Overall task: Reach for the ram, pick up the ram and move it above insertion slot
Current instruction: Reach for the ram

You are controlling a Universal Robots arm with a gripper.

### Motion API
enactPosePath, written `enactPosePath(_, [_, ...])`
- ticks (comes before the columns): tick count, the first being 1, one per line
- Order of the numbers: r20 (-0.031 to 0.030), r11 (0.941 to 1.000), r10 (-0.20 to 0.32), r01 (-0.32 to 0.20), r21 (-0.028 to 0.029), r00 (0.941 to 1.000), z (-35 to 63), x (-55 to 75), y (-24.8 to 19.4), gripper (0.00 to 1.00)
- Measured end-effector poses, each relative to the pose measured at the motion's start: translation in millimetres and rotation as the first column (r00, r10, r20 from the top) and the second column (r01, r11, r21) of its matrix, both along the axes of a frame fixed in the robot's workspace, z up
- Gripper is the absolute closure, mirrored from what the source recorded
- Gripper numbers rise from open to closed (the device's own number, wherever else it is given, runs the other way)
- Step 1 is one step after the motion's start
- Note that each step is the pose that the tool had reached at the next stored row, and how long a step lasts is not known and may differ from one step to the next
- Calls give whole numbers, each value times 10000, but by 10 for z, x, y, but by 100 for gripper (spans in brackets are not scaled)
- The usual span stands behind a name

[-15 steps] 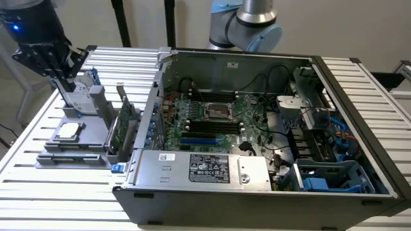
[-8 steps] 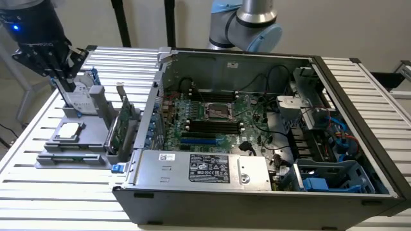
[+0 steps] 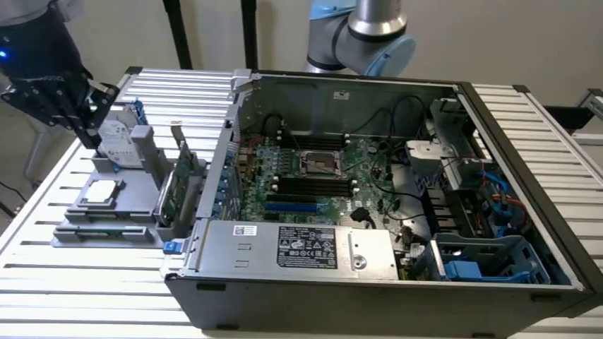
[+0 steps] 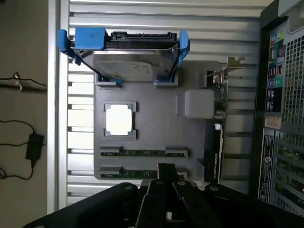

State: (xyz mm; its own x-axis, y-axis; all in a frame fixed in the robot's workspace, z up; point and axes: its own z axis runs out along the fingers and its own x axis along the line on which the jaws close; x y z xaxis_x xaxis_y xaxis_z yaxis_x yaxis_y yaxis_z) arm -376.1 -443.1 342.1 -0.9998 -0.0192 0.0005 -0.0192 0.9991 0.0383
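The fingers (image 4: 165,173) are clenched on nothing, held near the ram (image 4: 128,174), which is seated in the grey holder (image 4: 147,137). Nothing has been lifted; the insertion slot (image 3: 311,185) in the computer case (image 3: 377,296), toward the exterior view's right, is judged unreached.

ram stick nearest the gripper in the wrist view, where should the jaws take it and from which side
Take the ram stick at the bare middle of its long edge, between the gray blocks that cover its ends. Come from above the gray tray, jaws across its thin faces: it sits in a narrow slot, so likely only that edge is free. A second stick lies parallel.
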Motion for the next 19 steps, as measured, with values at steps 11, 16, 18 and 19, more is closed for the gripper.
enactPosePath(11, [-44, 10000, -2, 2, 0, 10000, -41, -27, -357, 89])
enactPosePath(16, [-44, 9997, 251, -251, -10, 9997, -43, -34, -358, 89])
enactPosePath(18, [-43, 9980, 627, -627, -11, 9980, -43, -34, -358, 89])
enactPosePath(19, [-44, 9968, 805, -805, -11, 9967, -43, -34, -358, 89])
